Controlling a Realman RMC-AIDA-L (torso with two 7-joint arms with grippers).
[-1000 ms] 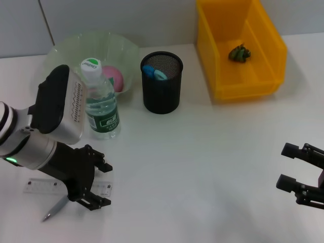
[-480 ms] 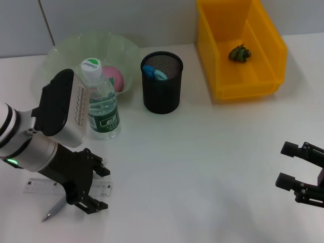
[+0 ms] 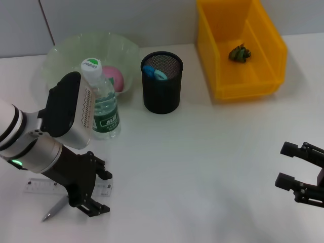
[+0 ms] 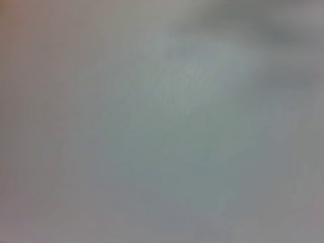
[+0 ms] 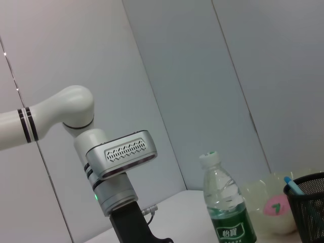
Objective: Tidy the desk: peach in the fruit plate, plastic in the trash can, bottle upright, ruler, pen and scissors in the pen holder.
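Observation:
My left gripper (image 3: 104, 192) stands open low over the desk (image 3: 202, 167), its black fingers either side of the right end of the transparent ruler (image 3: 40, 186). Just beside it lies the silver pen (image 3: 54, 208). The bottle (image 3: 101, 101) stands upright in front of the fruit plate (image 3: 66, 53), which holds the pink peach (image 3: 114, 78). Blue scissors handles (image 3: 153, 72) stick out of the black mesh pen holder (image 3: 162, 86). A dark green crumpled plastic (image 3: 239, 53) lies in the yellow trash can (image 3: 243, 76). My right gripper (image 3: 286, 165) is open and holds nothing at the near right.
In the right wrist view the left arm (image 5: 109, 167), the bottle (image 5: 226, 210), the peach (image 5: 276, 207) and the pen holder (image 5: 310, 202) show against a grey wall. The left wrist view shows only a blurred pale surface.
My left gripper has sunk a little toward the near edge, onto the ruler's right end, and its wrist housing has shifted right. The right arm has stayed still.

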